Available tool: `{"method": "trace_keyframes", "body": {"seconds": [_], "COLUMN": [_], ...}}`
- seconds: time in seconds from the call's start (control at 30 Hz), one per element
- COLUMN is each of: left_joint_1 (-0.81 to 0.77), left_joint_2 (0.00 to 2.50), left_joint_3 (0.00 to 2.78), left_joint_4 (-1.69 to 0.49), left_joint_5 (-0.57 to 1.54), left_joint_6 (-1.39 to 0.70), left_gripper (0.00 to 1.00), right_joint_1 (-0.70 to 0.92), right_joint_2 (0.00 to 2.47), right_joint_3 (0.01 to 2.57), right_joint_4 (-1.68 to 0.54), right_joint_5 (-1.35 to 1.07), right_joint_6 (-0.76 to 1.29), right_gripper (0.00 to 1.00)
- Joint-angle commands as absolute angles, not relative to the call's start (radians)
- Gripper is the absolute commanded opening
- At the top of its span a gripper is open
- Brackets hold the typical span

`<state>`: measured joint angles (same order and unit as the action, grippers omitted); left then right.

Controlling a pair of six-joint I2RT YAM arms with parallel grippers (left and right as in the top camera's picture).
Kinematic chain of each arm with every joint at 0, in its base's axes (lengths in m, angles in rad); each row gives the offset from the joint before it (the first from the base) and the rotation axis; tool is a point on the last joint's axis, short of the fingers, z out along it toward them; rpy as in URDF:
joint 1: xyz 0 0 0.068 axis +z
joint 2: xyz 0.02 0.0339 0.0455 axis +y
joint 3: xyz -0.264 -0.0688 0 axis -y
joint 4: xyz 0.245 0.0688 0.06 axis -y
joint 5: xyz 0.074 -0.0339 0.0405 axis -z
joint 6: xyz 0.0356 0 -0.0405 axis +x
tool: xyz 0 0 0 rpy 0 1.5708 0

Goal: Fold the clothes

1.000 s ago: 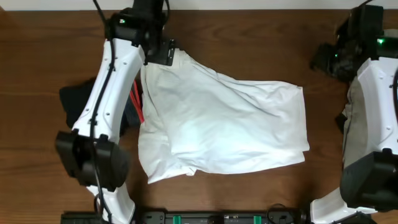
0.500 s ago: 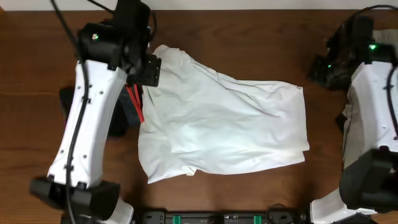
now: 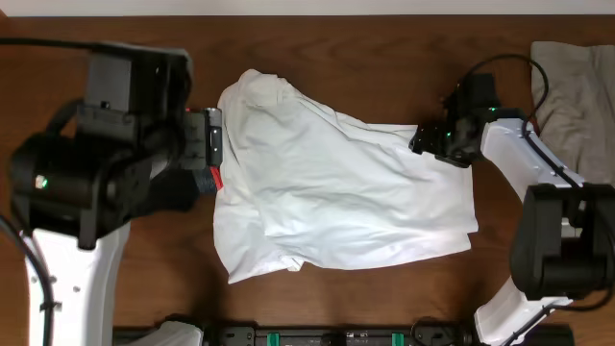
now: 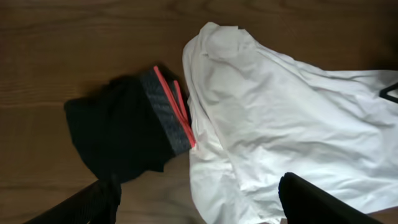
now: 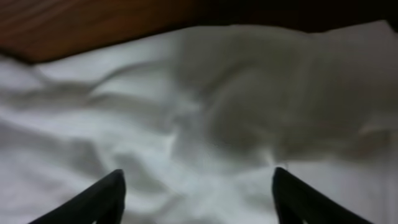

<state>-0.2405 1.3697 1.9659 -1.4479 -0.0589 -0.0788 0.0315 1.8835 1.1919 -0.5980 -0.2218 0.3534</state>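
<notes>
A large white T-shirt point(image 3: 336, 192) lies crumpled and partly folded in the table's middle; it also shows in the left wrist view point(image 4: 286, 118) and fills the right wrist view point(image 5: 199, 112). Black shorts point(image 4: 118, 134) with a grey-red waistband lie at its left edge, mostly hidden under my left arm in the overhead view point(image 3: 207, 178). A khaki-grey garment point(image 3: 577, 86) lies at the back right. My left gripper point(image 4: 199, 202) is open, raised above the shorts and shirt edge. My right gripper point(image 3: 423, 142) is open, low over the shirt's upper right corner point(image 5: 196, 193).
The dark wooden table point(image 3: 365, 48) runs under everything. My left arm's large body point(image 3: 96, 173) hangs over the left side. A black rail point(image 3: 336, 336) lies along the front edge.
My left arm lifted and pulled back left from the shirt's collar corner. My right arm swung in from the far right onto the shirt's upper right corner, uncovering the khaki-grey garment.
</notes>
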Motion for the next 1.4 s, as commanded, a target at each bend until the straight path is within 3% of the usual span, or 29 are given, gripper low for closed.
{"method": "trace_keyframes", "body": {"seconds": [0.0, 0.2, 0.27, 0.63, 0.67, 0.77, 0.83, 0.87, 0.97, 1.07, 1.37], "left_joint_1": [-0.242, -0.242, -0.242, -0.242, -0.241, -0.242, -0.241, -0.241, -0.241, -0.241, -0.241], "left_joint_2": [1.365, 1.365, 1.365, 1.365, 1.365, 1.365, 1.365, 1.365, 1.365, 1.365, 1.365], "left_joint_3": [1.980, 1.980, 1.980, 1.980, 1.980, 1.980, 1.980, 1.980, 1.980, 1.980, 1.980], "left_joint_4": [-1.462, -1.480, -1.480, -1.479, -1.479, -1.479, -1.479, -1.479, -1.481, -1.485, -1.537], "left_joint_5": [-0.056, -0.056, -0.056, -0.057, -0.057, -0.057, -0.057, -0.057, -0.057, -0.061, -0.061], "left_joint_6": [-0.088, -0.088, -0.088, -0.088, -0.088, -0.088, -0.088, -0.088, -0.087, -0.087, -0.088], "left_gripper": [0.83, 0.83, 0.83, 0.83, 0.83, 0.83, 0.83, 0.83, 0.84, 0.89, 0.91], "right_joint_1": [0.035, 0.012, -0.003, -0.166, -0.182, -0.213, -0.229, -0.234, -0.248, -0.254, -0.254], "right_joint_2": [1.935, 1.962, 1.959, 1.958, 1.958, 1.958, 1.958, 1.958, 1.958, 1.958, 1.956], "right_joint_3": [1.181, 1.182, 1.191, 1.375, 1.388, 1.409, 1.410, 1.410, 1.410, 1.410, 1.410], "right_joint_4": [-0.551, -0.411, -0.368, -0.148, -0.123, -0.105, -0.121, -0.140, -0.237, -0.375, -0.807], "right_joint_5": [-0.184, -0.187, -0.193, -0.402, -0.423, -0.430, -0.440, -0.450, -0.476, -0.481, -0.505], "right_joint_6": [0.431, 0.441, 0.453, 0.460, 0.460, 0.476, 0.478, 0.477, 0.430, 0.352, 0.189], "right_gripper": [0.63, 0.12, 0.01, 0.01, 0.01, 0.16, 0.41, 0.49, 0.59, 0.64, 0.65]}}
